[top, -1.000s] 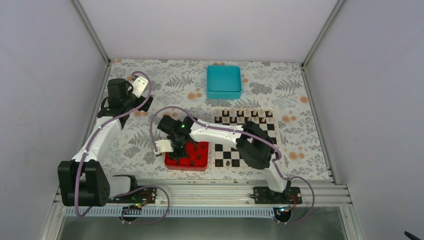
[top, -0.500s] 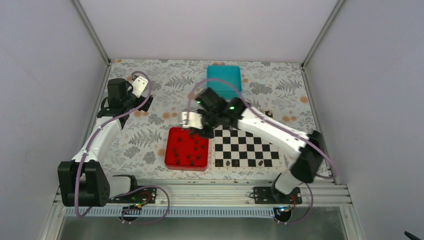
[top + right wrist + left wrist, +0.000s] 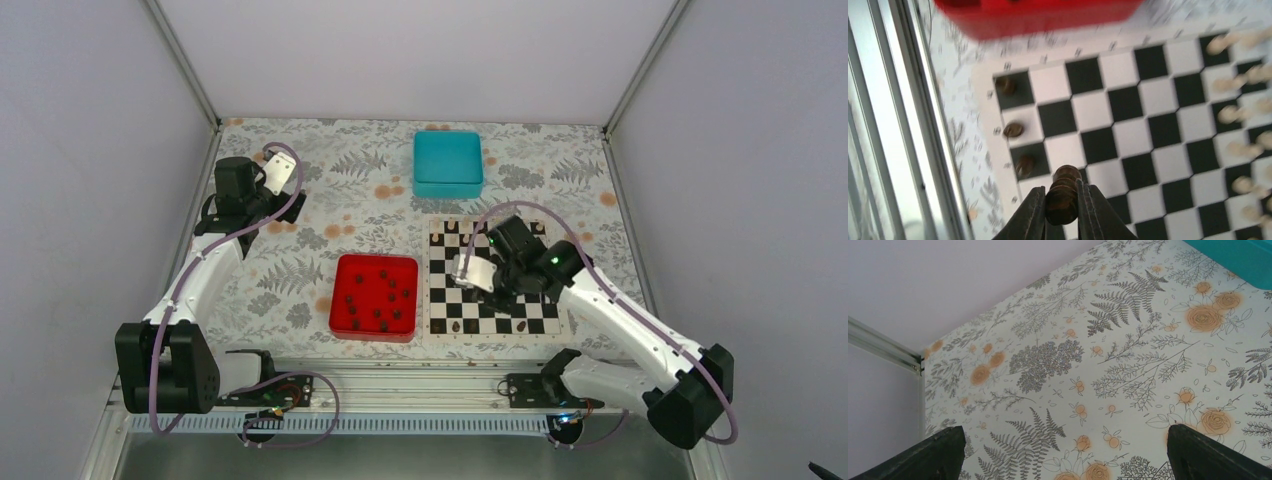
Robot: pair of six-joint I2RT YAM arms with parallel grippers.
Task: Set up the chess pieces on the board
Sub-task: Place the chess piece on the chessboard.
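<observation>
One dark ribbed chess piece (image 3: 1064,179) sits clamped in the right gripper (image 3: 1062,197) above the board (image 3: 1093,105). The left gripper (image 3: 1064,445) gapes wide.

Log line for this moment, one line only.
right fingers shut on dark piece above board | left fingers open over table | other pieces in red tray

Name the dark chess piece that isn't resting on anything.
The dark piece pinched in the right gripper, above the board; the others stand on its edge squares or sit in the red tray.
</observation>
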